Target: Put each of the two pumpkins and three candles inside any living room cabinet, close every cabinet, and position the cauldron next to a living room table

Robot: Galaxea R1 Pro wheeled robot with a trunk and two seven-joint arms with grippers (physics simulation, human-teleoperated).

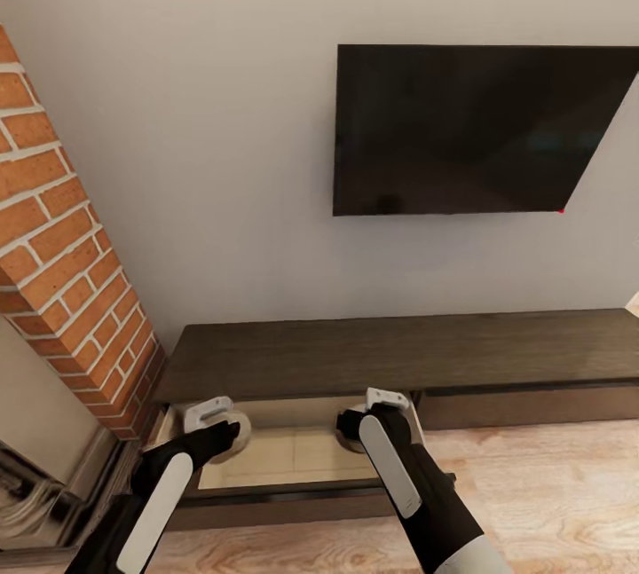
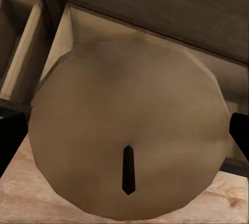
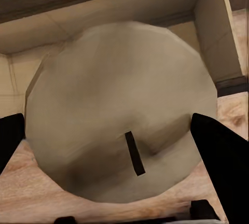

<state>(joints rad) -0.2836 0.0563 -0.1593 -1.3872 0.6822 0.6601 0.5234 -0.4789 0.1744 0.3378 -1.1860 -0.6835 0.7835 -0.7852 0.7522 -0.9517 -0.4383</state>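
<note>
The dark-brown cabinet (image 1: 390, 352) runs along the wall, with one pale-beige drawer (image 1: 293, 454) pulled out at its left end. My left gripper (image 1: 226, 428) is shut on a round tan candle (image 2: 129, 125) with a dark wick, held over the drawer's left end. My right gripper (image 1: 355, 434) is shut on a paler candle (image 3: 119, 115), its black fingers (image 3: 218, 146) on either side of it, over the drawer's right end. The pumpkins, the cauldron and the table are out of view.
A black TV (image 1: 470, 130) hangs on the wall above the cabinet. A red brick chimney (image 1: 62, 272) and the dark fireplace surround (image 1: 44, 485) stand close on the left. Wooden floor (image 1: 550, 485) lies to the right of the open drawer.
</note>
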